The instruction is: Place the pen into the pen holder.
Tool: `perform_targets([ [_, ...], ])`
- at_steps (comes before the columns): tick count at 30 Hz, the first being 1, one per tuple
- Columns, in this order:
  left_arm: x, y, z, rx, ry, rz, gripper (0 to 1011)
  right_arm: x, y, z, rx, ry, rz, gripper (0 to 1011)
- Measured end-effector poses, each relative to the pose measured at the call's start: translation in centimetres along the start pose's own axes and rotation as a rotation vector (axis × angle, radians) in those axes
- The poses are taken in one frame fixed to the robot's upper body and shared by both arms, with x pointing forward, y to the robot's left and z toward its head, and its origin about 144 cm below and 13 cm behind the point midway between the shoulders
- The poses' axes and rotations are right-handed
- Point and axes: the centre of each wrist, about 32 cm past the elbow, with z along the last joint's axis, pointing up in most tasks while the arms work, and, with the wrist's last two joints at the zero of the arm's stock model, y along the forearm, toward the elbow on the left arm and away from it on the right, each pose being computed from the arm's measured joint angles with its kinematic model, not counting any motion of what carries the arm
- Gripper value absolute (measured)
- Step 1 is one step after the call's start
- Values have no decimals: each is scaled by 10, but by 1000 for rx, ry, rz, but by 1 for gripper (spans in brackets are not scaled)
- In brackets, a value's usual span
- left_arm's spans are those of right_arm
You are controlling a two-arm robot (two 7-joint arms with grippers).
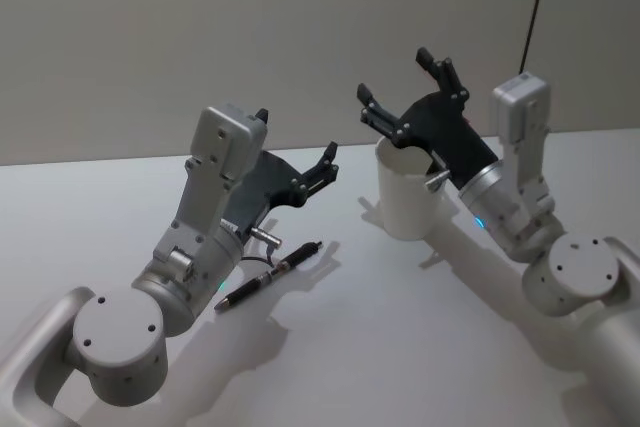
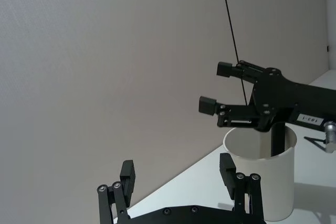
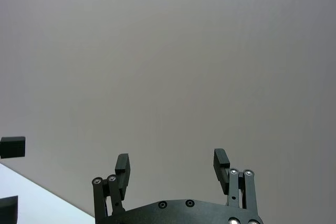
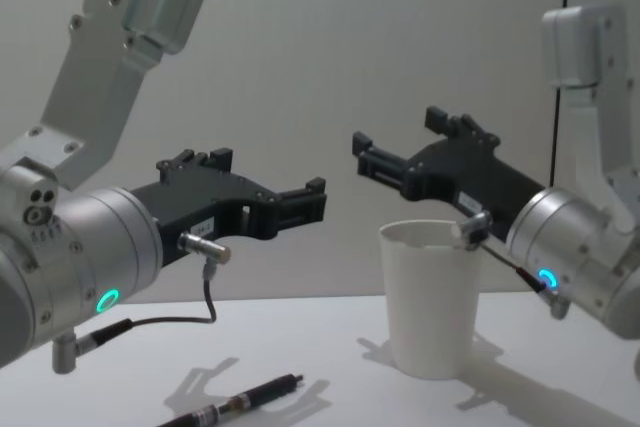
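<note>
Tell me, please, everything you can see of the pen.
The pen is slim and dark, with paler metallic-looking bands along its barrel and a narrower end. It lies flat on the white table, slanted, to the left of the pen holder and apart from it. The open left pincer hangs above it without touching; only the table touches it.
</note>
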Motion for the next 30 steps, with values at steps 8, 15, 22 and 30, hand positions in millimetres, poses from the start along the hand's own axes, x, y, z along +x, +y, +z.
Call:
perform_targets([
  [8,0,0,0,0,0,0,1001,5,-8,17,19,37,-28,1001],
  [15,0,0,0,0,0,0,1001,9,-21,34,30,63,-51,1001],
  [22,0,0,0,0,0,0,1001,10,-35,49,25,88,-82,1001],
  [30,0,0,0,0,0,0,1001,10,-47,58,6,109,-114,1001],
])
